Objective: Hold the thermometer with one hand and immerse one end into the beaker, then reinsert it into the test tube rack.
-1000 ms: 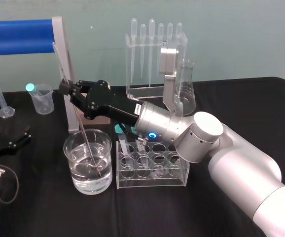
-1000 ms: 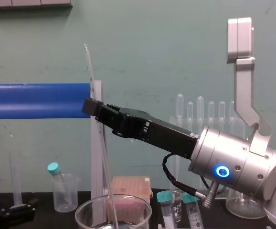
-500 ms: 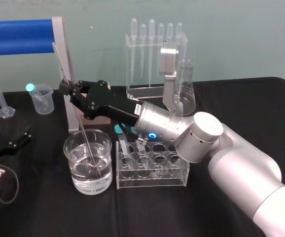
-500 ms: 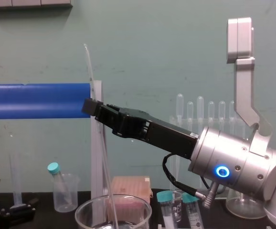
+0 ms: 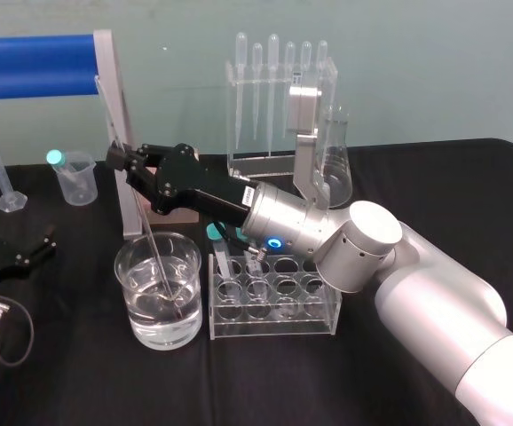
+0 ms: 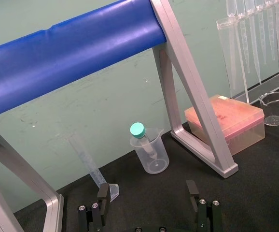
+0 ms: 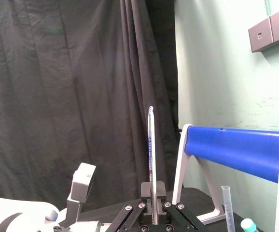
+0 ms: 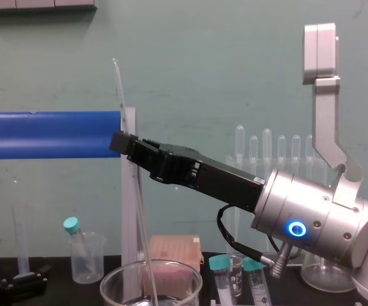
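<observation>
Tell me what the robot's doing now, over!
Right gripper shut on long thin glass thermometer. Lower end dipped in wide clear glass beaker. Left gripper open, held still above black table. Nothing in the way.

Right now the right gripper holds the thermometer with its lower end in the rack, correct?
No. The right gripper holds the thermometer, but its lower end is in the beaker, not the rack; the head view shows it. The left gripper hovers open above the table.

Pale green wall (image 5: 416, 71), black tablecloth (image 5: 79, 382)
</observation>
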Controlling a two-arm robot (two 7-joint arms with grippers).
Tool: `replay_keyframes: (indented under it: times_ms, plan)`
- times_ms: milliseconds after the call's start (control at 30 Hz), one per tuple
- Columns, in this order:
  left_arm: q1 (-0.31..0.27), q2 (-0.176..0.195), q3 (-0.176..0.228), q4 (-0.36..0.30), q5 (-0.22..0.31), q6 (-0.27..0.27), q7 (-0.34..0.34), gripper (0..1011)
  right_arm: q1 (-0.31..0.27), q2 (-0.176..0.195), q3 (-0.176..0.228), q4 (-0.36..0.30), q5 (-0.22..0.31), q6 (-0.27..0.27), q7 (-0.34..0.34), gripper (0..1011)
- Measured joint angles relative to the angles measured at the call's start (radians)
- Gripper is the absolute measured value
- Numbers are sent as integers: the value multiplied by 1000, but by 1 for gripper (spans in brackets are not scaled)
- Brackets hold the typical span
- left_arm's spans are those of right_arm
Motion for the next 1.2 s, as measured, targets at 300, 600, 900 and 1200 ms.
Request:
replay_keyframes:
  times_ms: [300, 600, 900, 1200]
  plan:
    - [0, 0, 0, 0, 0, 0, 0, 1008, 0, 0, 0, 0, 0, -1, 0, 57]
    - [0, 0, 0, 0, 0, 0, 0, 1008, 0, 0, 0, 0, 0, -1, 0, 57]
    - [0, 0, 0, 0, 0, 0, 0, 1008, 0, 0, 0, 0, 0, -1, 0, 57]
    - [0, 0, 0, 0, 0, 0, 0, 1008, 0, 0, 0, 0, 0, -1, 0, 57]
